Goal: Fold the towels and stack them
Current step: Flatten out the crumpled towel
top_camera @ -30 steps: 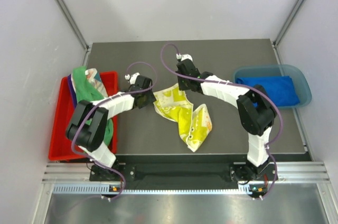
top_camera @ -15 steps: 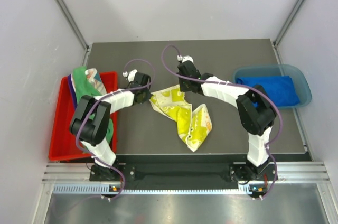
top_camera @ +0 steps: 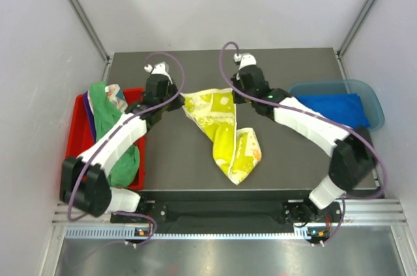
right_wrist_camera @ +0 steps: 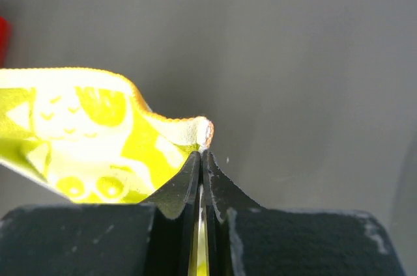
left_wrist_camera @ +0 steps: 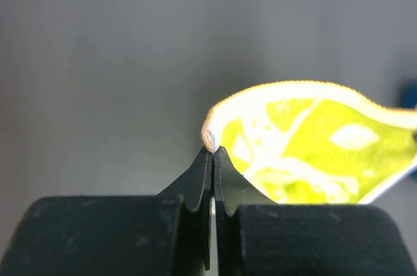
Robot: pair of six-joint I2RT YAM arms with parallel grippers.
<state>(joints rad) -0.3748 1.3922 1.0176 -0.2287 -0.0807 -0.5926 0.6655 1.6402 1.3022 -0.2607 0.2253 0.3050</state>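
Nearest the arm bases, the tail of the yellow towel (top_camera: 225,134) is lying doubled over on the table (top_camera: 169,159), while farther back you are holding its upper edge spread between both arms. The left gripper (left_wrist_camera: 212,152) is clamping one corner, its jaws pressed together on little more than the hem; the right gripper (right_wrist_camera: 201,152) is pinching the opposite corner just as thinly. That is likely where the trouble is waiting: pulling the corners apart too hard could slip a hem free and drop that side. The bunched tail could also drag and leave the fold crooked unless it is shaken flat. To the sides, a green towel (top_camera: 104,110) is sitting heaped in the red tray (top_camera: 132,96) and a blue towel (top_camera: 339,108) is resting in the blue bin (top_camera: 371,103).
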